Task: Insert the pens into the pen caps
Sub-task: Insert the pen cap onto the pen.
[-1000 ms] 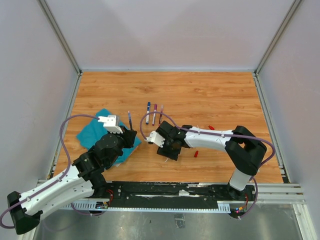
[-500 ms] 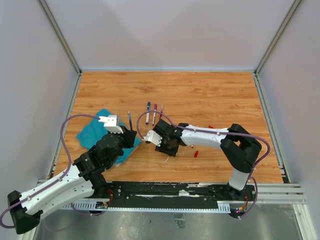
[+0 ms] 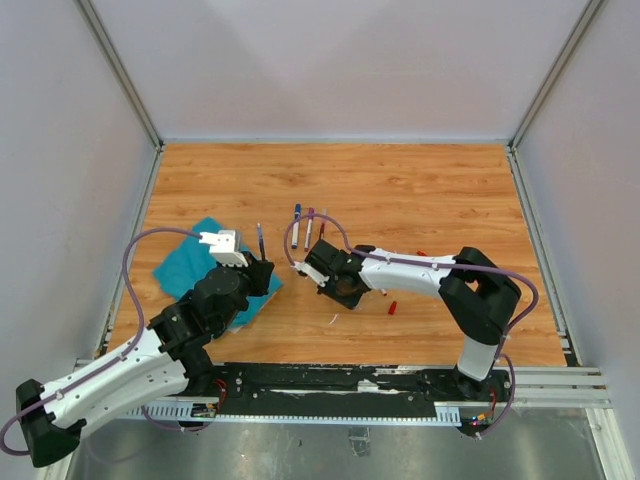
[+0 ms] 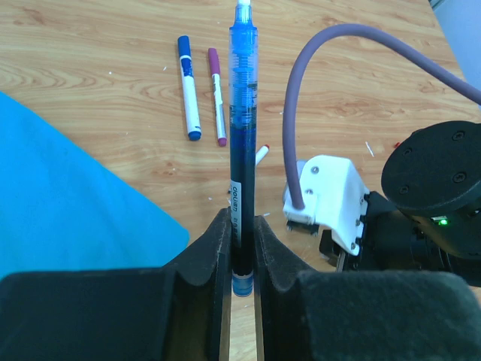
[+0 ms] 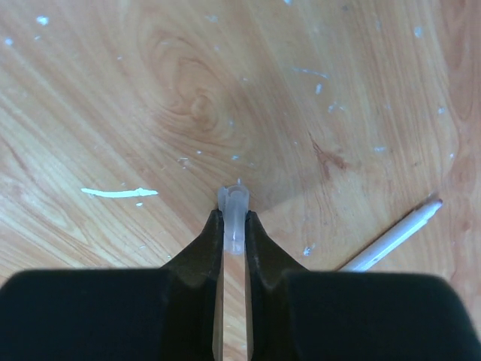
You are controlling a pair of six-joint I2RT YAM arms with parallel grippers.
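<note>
My left gripper (image 4: 241,226) is shut on a blue pen (image 4: 242,135), which stands up out of the jaws with its pale tip on top. In the top view this pen (image 3: 260,240) rises beside the teal cloth. My right gripper (image 5: 234,222) points down at the wood and is shut on a small translucent whitish pen cap (image 5: 234,207). The cap's open end sticks out past the fingertips. Three capped pens (image 3: 308,228) lie side by side just beyond both grippers. A white pen (image 5: 394,237) lies to the right of the right jaws.
A teal cloth (image 3: 190,265) lies at the left under the left arm. Two small red caps (image 3: 392,307) (image 3: 422,255) lie near the right forearm. A white scrap (image 3: 333,319) sits on the wood below the right wrist. The right arm's purple cable (image 4: 301,90) loops close to the held pen.
The right gripper has closed on the whitish cap, and its wrist has shifted a little left and away toward the lying pens. The left arm holds its pen still.
</note>
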